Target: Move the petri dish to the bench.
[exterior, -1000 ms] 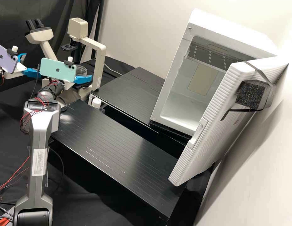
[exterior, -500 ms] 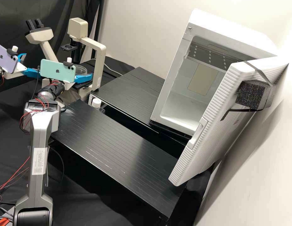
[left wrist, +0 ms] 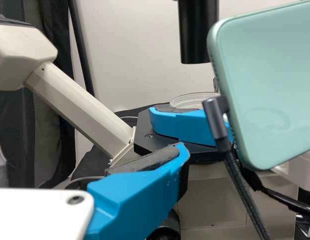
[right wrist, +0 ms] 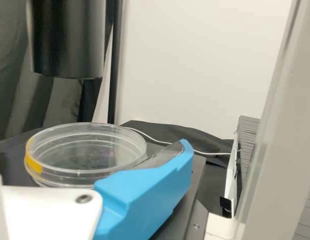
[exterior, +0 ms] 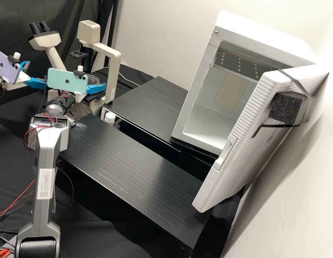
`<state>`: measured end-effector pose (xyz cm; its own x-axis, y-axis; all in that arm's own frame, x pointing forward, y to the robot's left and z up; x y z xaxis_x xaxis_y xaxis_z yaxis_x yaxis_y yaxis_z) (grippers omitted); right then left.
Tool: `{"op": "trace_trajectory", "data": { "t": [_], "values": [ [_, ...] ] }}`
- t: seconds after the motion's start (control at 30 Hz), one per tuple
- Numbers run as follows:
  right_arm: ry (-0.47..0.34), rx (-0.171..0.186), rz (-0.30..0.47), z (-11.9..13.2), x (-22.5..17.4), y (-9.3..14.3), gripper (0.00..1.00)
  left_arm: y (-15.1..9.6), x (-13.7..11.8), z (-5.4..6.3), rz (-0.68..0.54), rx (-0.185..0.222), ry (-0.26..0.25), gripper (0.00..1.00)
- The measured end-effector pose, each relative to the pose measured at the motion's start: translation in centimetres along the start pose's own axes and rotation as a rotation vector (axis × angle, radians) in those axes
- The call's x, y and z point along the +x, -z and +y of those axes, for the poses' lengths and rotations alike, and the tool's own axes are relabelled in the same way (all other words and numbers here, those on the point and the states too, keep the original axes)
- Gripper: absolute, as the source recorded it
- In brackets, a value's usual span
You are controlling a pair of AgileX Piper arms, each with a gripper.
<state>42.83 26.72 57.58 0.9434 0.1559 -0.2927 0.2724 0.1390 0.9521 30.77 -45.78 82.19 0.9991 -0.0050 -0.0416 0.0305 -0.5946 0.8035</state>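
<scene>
The right gripper [exterior: 96,88] is poised at the microscope stage [left wrist: 144,131] with its fingers spread, one just beside the petri dish [right wrist: 85,145]; whether the dish is touched cannot be told. The dish is supported on the stage, below a black cylinder [right wrist: 67,40]. The left gripper [exterior: 37,73] is opened too, with nothing held. Farther out, a black counter [exterior: 130,161] is flanked by a white incubator [exterior: 270,43], its door opened.

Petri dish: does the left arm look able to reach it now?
Probably not easily: in the left wrist view, the right arm's blue finger and teal phone partly block the dish.
</scene>
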Motion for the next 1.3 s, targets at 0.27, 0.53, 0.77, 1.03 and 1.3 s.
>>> {"op": "trace_trajectory", "data": {
  "t": [0.27, 0.53, 0.77, 1.03, 1.3],
  "values": [
    [0.004, 0.0, -0.006, 0.1, 0.16, -0.26, 0.0, 0.0, 0.0, 0.0, 0.0, 0.0, 0.0, 1.0],
    [0.008, 0.003, -0.015, 0.23, 0.24, -0.31, 0.0, 0.0, 0.0, 0.0, 0.0, 0.0, 0.0, 1.0],
    [0.008, 0.0, -0.018, 0.25, 0.25, -0.37, 0.0, 0.0, 0.0, 0.0, 0.0, 0.0, 0.0, 1.0],
    [0.008, 0.0, -0.02, 0.25, 0.25, -0.38, 0.0, 0.0, 0.0, 0.0, 0.0, 0.0, 0.0, 1.0],
    [0.007, 0.006, -0.019, 0.31, 0.28, -0.42, 0.0, 0.0, 0.0, 0.0, 0.0, 0.0, 0.0, 1.0]
  ]
}}
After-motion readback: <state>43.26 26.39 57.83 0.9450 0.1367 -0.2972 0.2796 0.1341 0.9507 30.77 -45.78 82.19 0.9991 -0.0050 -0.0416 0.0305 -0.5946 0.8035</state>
